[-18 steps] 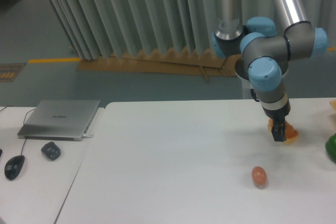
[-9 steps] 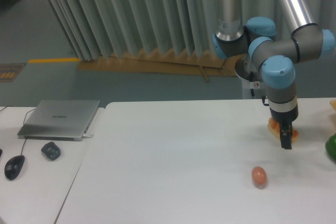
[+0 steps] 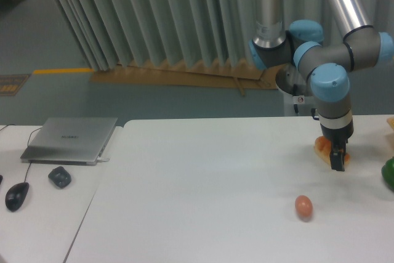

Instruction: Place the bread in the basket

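Observation:
The bread (image 3: 322, 147) is a small golden-orange loaf lying on the white table (image 3: 203, 183) at the far right. My gripper (image 3: 337, 161) points straight down onto it. Its dark fingers (image 3: 337, 158) cover the loaf's middle, and orange shows on both sides of them. The fingers overlap from this angle, so I cannot tell whether they are open or closed on the loaf. No basket is clearly in view. Only a pale yellowish scrap (image 3: 391, 123) shows, cut off at the right edge.
A small round brownish-orange egg (image 3: 303, 206) lies on the table in front of and left of the bread. A green object (image 3: 388, 173) is cut off at the right edge. A laptop (image 3: 70, 139), a dark small object (image 3: 60, 177) and a mouse (image 3: 17, 195) sit on the left table.
The gripper has shifted a little to the right over the bread, dipped lower, then risen slightly. The bread stays in about the same place. The egg has not moved.

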Action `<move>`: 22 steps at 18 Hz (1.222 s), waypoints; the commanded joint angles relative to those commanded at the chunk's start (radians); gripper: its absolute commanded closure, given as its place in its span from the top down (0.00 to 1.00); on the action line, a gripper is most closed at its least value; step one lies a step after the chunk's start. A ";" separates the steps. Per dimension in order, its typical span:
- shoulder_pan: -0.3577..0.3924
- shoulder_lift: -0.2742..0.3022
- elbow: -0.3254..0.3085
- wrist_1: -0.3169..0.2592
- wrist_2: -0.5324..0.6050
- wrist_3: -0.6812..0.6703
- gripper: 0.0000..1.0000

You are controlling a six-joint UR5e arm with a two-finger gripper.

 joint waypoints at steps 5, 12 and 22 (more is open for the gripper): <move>0.002 0.002 -0.011 0.000 0.021 0.028 1.00; -0.005 0.000 -0.012 0.003 0.023 0.014 1.00; -0.012 -0.009 -0.029 0.006 0.032 0.000 1.00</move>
